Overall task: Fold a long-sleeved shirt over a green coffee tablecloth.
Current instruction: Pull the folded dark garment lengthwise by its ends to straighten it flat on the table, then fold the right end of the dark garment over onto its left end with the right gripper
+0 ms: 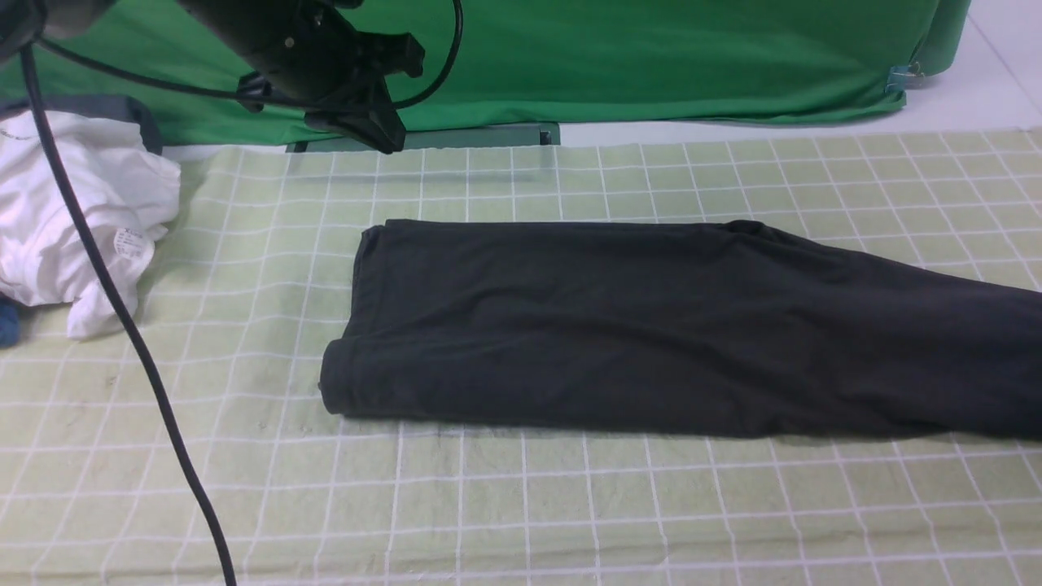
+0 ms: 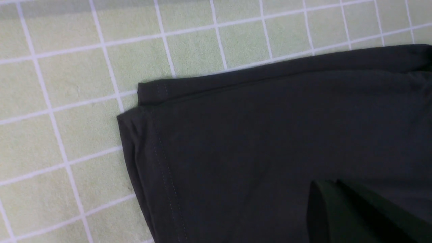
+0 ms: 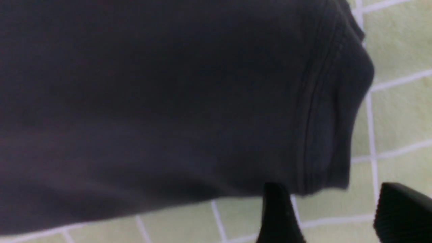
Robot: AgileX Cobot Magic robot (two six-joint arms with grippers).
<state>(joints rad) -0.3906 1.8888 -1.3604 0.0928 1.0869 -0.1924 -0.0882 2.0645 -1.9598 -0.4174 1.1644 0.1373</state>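
The black long-sleeved shirt (image 1: pixel 651 325) lies folded into a long band across the green coffee tablecloth (image 1: pixel 570 505), running off the right edge of the front view. My left gripper (image 1: pixel 383 134) hangs raised above the cloth, behind the shirt's left end, and holds nothing. In the left wrist view its fingers (image 2: pixel 324 189) are pressed together above the shirt's stitched hem corner (image 2: pixel 162 135). My right gripper (image 3: pixel 332 187) is out of the front view. In the right wrist view its fingers (image 3: pixel 276 209) stand apart with bare tablecloth (image 3: pixel 398 118) between them, just short of the shirt's ribbed edge (image 3: pixel 324 118).
A crumpled white garment with a label (image 1: pixel 81 212) sits at the left edge of the cloth. The left arm's black cable (image 1: pixel 122 317) drapes down over the front left. A bright green backdrop (image 1: pixel 651 57) hangs behind the table.
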